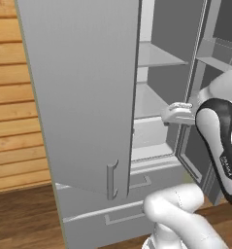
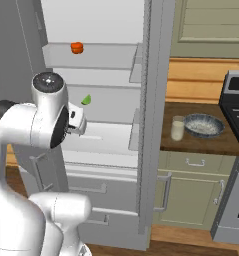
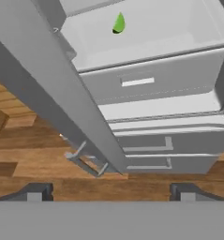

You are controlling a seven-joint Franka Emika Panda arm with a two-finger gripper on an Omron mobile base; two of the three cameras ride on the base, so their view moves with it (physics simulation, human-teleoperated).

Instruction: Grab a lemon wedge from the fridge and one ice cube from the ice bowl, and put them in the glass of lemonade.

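Two dark finger tips of the tool (image 3: 111, 192) rise far apart at the bottom of the hand view, so the tool stands open and holds nothing. It points down and into the fridge (image 1: 83, 97), whose doors stand swung wide, presumably so the arm can reach the shelves. In the left base view the hand sits level with the middle shelf, just inside the door opening; that height fits a reach for the fruit on that shelf.

Next beyond it, the lemon wedge (image 3: 118, 23) lies alone on a white shelf above the two lower drawers, well apart from the tool. In the right base view the lemon wedge (image 2: 86, 100) rests near the shelf's left end, just past the hand. One shelf higher sits a round orange-red item (image 2: 77, 47), which is not wanted.

Farther right, on the worktop (image 2: 201, 142) beside the fridge, the glass of lemonade (image 2: 178, 128) stands just beside the ice bowl (image 2: 204, 125), kept close together for the later drops.

Small light lettering runs along the arm's forearm, too blurred to read.
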